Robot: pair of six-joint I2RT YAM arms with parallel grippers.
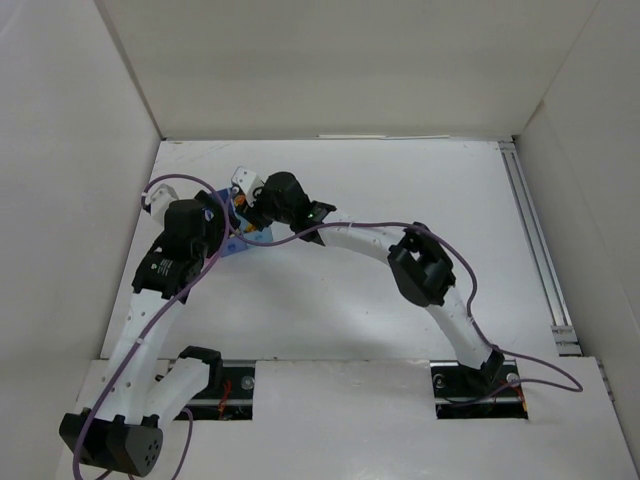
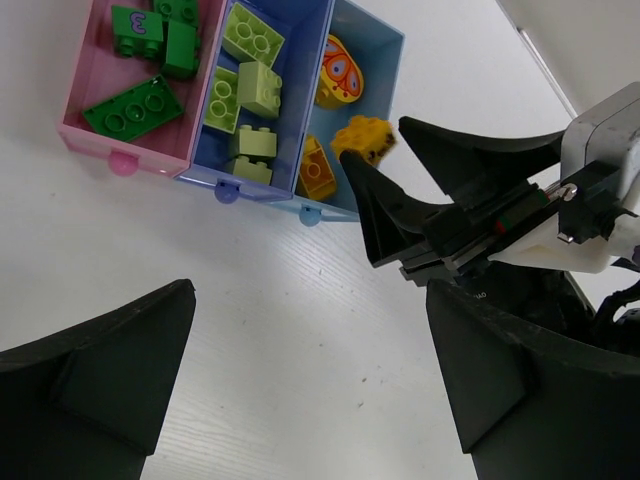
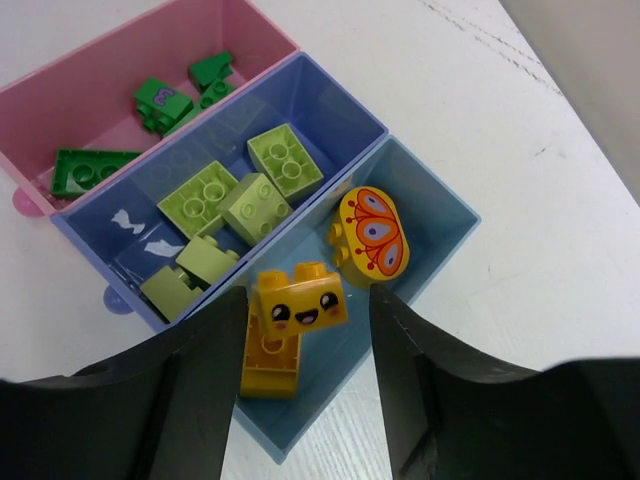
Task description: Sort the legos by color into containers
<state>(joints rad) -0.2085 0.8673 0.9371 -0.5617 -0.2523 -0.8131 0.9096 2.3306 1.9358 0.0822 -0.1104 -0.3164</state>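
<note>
Three joined boxes (image 3: 230, 30) hold the legos (image 3: 285, 160). The right claw (image 3: 308, 295) hangs half open over the light blue box (image 3: 435, 178), with a smiling yellow brick (image 3: 300, 305) between its jaws, a gap at its 3 o'clock side. The left claw (image 2: 308, 290) is wide, boxes at 11 o'clock.

A purple 3 stands on one dark green brick (image 2: 138, 28).

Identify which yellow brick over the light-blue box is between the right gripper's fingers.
The smiley-face brick, in the air above the box; the butterfly-print piece lies farther back, clear of the fingers.
</note>
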